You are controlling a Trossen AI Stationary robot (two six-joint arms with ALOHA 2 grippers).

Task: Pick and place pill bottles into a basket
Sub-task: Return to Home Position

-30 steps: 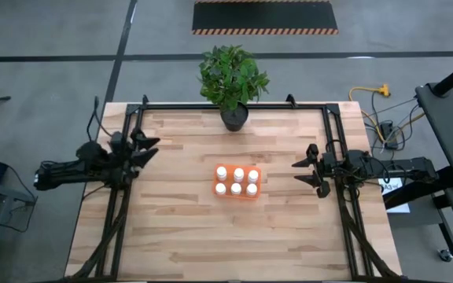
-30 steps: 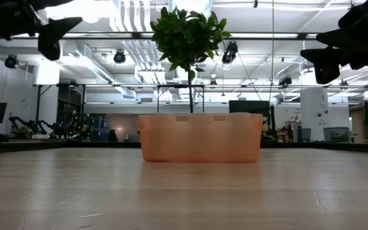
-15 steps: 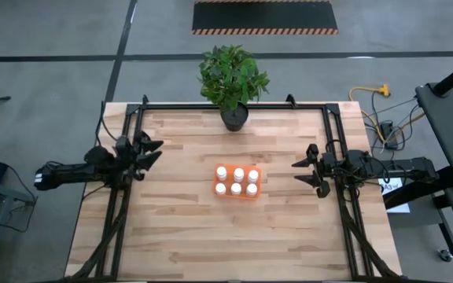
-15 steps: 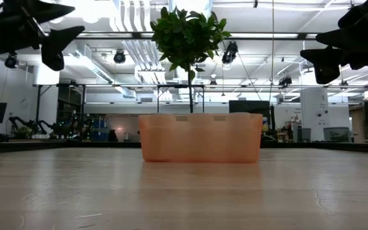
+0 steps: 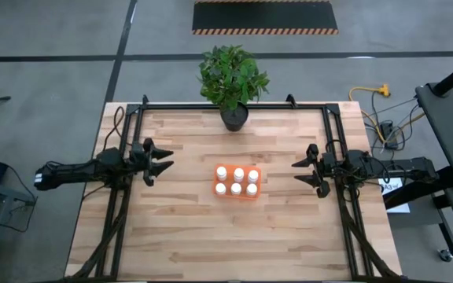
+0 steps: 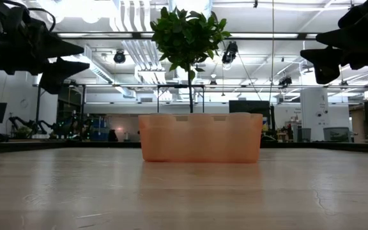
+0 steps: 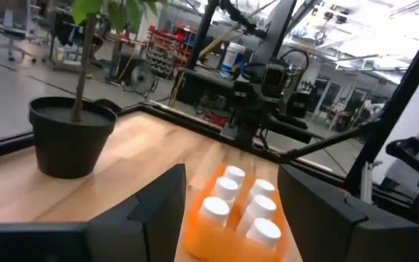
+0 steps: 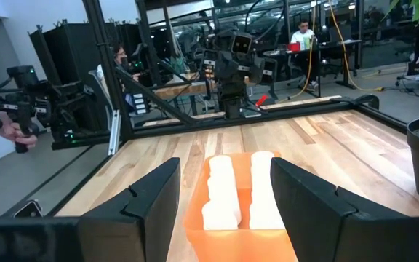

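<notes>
The only writing in view is on a white sheet (image 5: pixel 392 187) just off the right edge of the table (image 5: pixel 179 228). Its dark print may begin "A3" but is too small to be sure. The pill bottles (image 5: pixel 238 174) and the basket (image 6: pixel 200 137) show no legible lettering.

Left gripper (image 5: pixel 169 158): coming down over the table (image 5: pixel 195 236), toward the basket (image 5: pixel 215 189)
Heading: swinging round to face it
</notes>
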